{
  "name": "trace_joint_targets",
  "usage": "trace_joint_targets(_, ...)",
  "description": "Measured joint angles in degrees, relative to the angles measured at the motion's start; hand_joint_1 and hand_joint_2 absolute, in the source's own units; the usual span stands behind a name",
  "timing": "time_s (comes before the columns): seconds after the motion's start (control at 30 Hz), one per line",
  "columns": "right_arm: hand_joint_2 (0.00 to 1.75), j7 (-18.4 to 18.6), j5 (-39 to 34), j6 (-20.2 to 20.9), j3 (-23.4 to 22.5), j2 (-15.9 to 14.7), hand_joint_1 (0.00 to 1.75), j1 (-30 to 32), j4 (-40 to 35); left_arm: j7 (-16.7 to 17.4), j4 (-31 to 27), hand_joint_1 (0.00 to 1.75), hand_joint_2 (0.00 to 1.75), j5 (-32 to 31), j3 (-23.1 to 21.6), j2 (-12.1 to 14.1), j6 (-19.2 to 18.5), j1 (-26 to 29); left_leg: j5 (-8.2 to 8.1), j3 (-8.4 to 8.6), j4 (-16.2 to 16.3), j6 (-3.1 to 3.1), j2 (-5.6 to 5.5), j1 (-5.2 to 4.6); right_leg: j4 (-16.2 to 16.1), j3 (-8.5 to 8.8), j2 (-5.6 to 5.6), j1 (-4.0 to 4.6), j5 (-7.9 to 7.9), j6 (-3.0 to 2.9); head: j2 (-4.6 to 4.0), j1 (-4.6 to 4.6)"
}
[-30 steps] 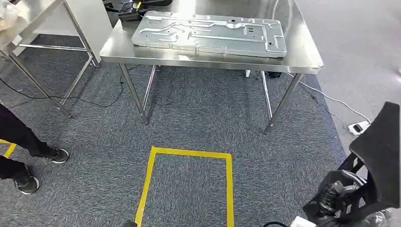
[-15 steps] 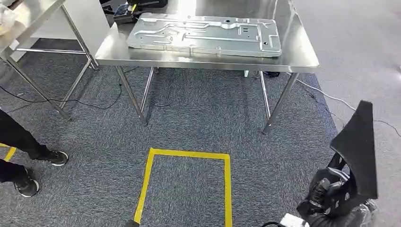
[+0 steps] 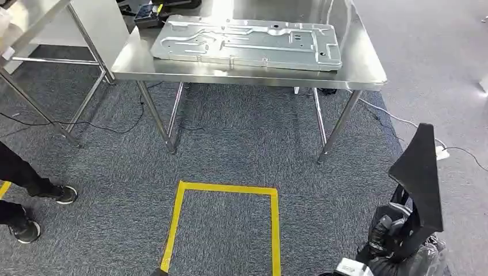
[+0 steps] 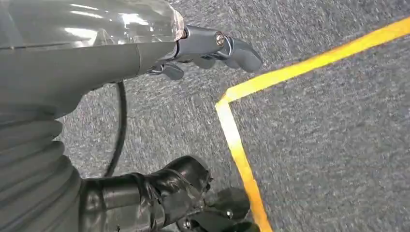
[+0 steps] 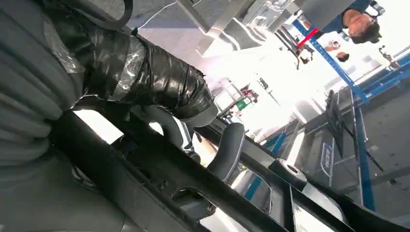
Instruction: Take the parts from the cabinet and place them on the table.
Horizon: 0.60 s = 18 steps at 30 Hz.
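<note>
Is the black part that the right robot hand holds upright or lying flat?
Upright. In the head view the black part stands on end above the right robot hand, its pointed tip highest.

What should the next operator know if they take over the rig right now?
Right hand: grips a black part, held upright low on the robot's right side, short of the table.
Left hand: holds nothing, fingers loosely curled, hanging over the carpet near the yellow tape square.
Steel table: straight ahead, past the tape square, with a large stamped metal panel lying flat on it.
A person's shoes are on the carpet to the left.
Done: the black part is in hand.
Left: get to the table and set the black part down on it, probably on the bare strip beside the panel.
</note>
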Motion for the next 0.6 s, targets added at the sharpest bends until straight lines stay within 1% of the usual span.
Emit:
trace_joint_targets(0.03, 1.75, -0.26, -0.02, 0.0, 0.0, -0.09, 1.75, -0.06, -0.02, -0.02, 0.0, 0.0, 1.75, 0.0, 0.0, 0.0, 0.04, -0.1, 0.08, 0.14, -0.25, 0.37, -0.01, 0.01, 2.19, -1.02, -0.15, 0.04, -1.49, 0.33, -0.02, 0.15)
trace_joint_targets(0.07, 1.75, -0.57, -0.13, 0.0, 0.0, -0.09, 1.75, -0.18, -0.02, 0.0, 0.0, 0.0, 1.75, -0.02, 0.0, 0.0, 0.04, -0.19, 0.06, 0.12, -0.25, 0.45, 0.04, 0.0, 6.59, -3.3, -0.18, -0.08, -3.9, 0.64, 0.0, 0.11)
trace_joint_targets(0.1, 1.75, -0.74, -0.15, 0.0, 0.0, -0.09, 1.75, -0.17, -0.02, 0.0, 0.0, 0.0, 1.75, -0.09, 0.0, 0.0, 0.04, -0.17, -0.02, 0.13, -0.23, 0.55, 0.09, -0.03, 11.23, -5.68, -0.19, -0.24, -5.94, 0.91, 0.0, 0.09)
trace_joint_targets(0.13, 1.75, -0.9, -0.33, 0.0, 0.0, -0.09, 1.75, -0.12, 0.0, 0.0, 0.0, 0.0, 1.75, -0.09, 0.0, 0.0, 0.04, -0.12, -0.1, 0.14, -0.2, 0.6, 0.18, -0.04, 15.5, -8.02, -0.2, -0.38, -7.27, 1.14, 0.0, 0.11)
trace_joint_targets(0.17, 1.75, -1.07, -0.46, 0.0, 0.0, -0.11, 1.75, -0.12, 0.02, 0.0, 0.0, 0.0, 1.75, -0.13, 0.0, 0.0, 0.02, -0.08, -0.18, 0.18, -0.14, 0.57, 0.19, -0.04, 17.38, -9.27, -0.22, -0.49, -7.12, 1.29, 0.0, 0.09)
trace_joint_targets(0.2, 1.75, -1.29, -0.48, 0.0, 0.0, -0.11, 1.75, -0.13, 0.04, 0.0, 0.0, 0.0, 1.75, -0.13, 0.0, 0.0, 0.02, -0.07, -0.28, 0.29, -0.1, 0.5, 0.18, 0.0, 16.43, -9.11, -0.3, -0.64, -5.58, 1.4, 0.0, 0.11)
trace_joint_targets(0.23, 1.75, -1.46, -0.5, 0.0, 0.0, -0.11, 1.75, -0.16, 0.04, 0.0, 0.0, 0.0, 1.75, -0.15, 0.0, 0.0, 0.02, -0.09, -0.46, 0.52, -0.03, 0.38, 0.15, 0.04, 12.81, -7.58, -0.34, -0.86, -2.9, 1.44, 0.0, 0.09)
trace_joint_targets(0.27, 1.75, -1.57, -0.5, 0.0, 0.0, -0.11, 1.75, -0.2, 0.02, 0.0, 0.0, 0.0, 1.75, -0.15, 0.0, -0.02, 0.02, -0.1, -0.73, 0.82, 0.11, 0.21, 0.11, 0.1, 7.05, -4.84, -0.47, -1.0, 0.36, 1.43, -0.02, 0.11)
trace_joint_targets(0.3, 1.75, -1.68, -0.52, 0.0, 0.0, -0.11, 1.75, -0.23, 0.02, 0.0, 0.0, 0.0, 1.75, -0.18, 0.0, -0.04, 0.02, -0.11, -1.04, 1.02, 0.33, -0.07, 0.09, 0.15, 1.9, -2.37, -0.71, -1.06, 2.64, 1.34, -0.02, 0.11)
trace_joint_targets(0.33, 1.75, -1.79, -0.57, 0.0, 0.0, -0.11, 1.75, -0.41, 0.09, 0.0, 0.0, 0.0, 1.75, -0.18, 0.0, -0.02, 0.02, -0.13, -1.36, 0.96, 0.54, -0.56, 0.1, -0.21, 0.23, -1.62, -0.84, -0.66, 1.38, 1.09, -0.02, 0.11)
trace_joint_targets(0.37, 1.75, -1.99, -0.63, 0.0, 0.0, -0.11, 1.75, -0.42, 0.02, 0.0, 0.0, 0.0, 1.75, -0.18, 0.0, -0.02, 0.02, -0.17, -1.47, 0.83, 0.68, -0.9, 0.08, -0.25, 0.03, -1.77, -0.6, -0.53, 1.74, 0.63, 0.0, 0.05)
trace_joint_targets(0.4, 1.75, -2.07, -0.72, 0.0, 0.0, -0.11, 1.75, -0.42, 0.02, 0.0, 0.0, 0.0, 1.75, -0.18, 0.0, -0.02, 0.0, -0.18, -1.43, 0.86, 0.53, -1.09, 0.14, -0.23, 0.04, -1.9, -0.58, -0.43, 1.72, 0.47, 0.0, 0.04)
trace_joint_targets(0.43, 1.75, -2.16, -0.72, 0.0, 0.0, -0.11, 1.75, -0.4, 0.02, 0.0, 0.0, 0.0, 1.75, -0.24, 0.0, -0.02, 0.0, -0.17, -1.36, 1.02, 0.25, -1.47, 0.18, -0.22, 0.06, -1.91, -0.51, -0.25, 1.66, 0.12, 0.0, 0.02)
trace_joint_targets(0.47, 1.75, -2.34, -0.72, 0.0, 0.0, -0.13, 1.75, -0.42, -0.02, 0.0, 0.0, 0.0, 1.75, -0.48, -0.02, -0.02, -0.02, -0.23, -1.37, 1.19, 0.12, -1.85, 0.24, -0.19, -0.23, -1.83, -0.43, -0.32, 1.79, -0.27, 0.0, 0.07)
trace_joint_targets(0.5, 1.75, -2.58, -0.72, 0.0, 0.0, -0.09, 1.75, -0.47, -0.09, 0.0, 0.0, 0.0, 1.75, -0.48, -0.02, -0.02, -0.02, -0.24, -1.84, 1.01, 0.55, -2.18, 0.22, -0.1, -0.8, -1.4, -0.53, -0.79, 2.06, -0.83, 0.0, 0.0)
trace_joint_targets(0.53, 1.75, -2.86, -0.72, 0.0, 0.0, -0.06, 1.75, -0.58, -0.11, 0.0, 0.0, 0.0, 1.75, -0.5, -0.02, -0.02, -0.02, -0.25, -3.06, 0.39, 2.27, -2.3, 0.1, -0.07, -0.96, -1.18, -0.54, -0.78, 2.03, -1.12, 0.0, 0.04)
trace_joint_targets(0.57, 1.75, -3.12, -0.7, 0.0, 0.0, -0.06, 1.75, -0.74, -0.11, -0.02, 0.0, 0.0, 1.75, -0.5, -0.02, -0.02, -0.04, -0.27, -5.22, -1.32, 5.87, -2.36, 0.07, -0.08, -0.95, -1.17, -0.62, -0.73, 1.97, -1.48, 0.0, 0.02)
trace_joint_targets(0.6, 1.75, -3.32, -0.68, 0.0, 0.0, -0.04, 1.75, -0.88, -0.11, 0.0, 0.0, 0.0, 1.75, -0.53, -0.02, -0.02, -0.04, -0.23, -7.67, -3.76, 10.85, -2.48, 0.06, -0.06, -0.9, -1.17, -0.63, -0.6, 1.87, -1.66, 0.0, 0.0)
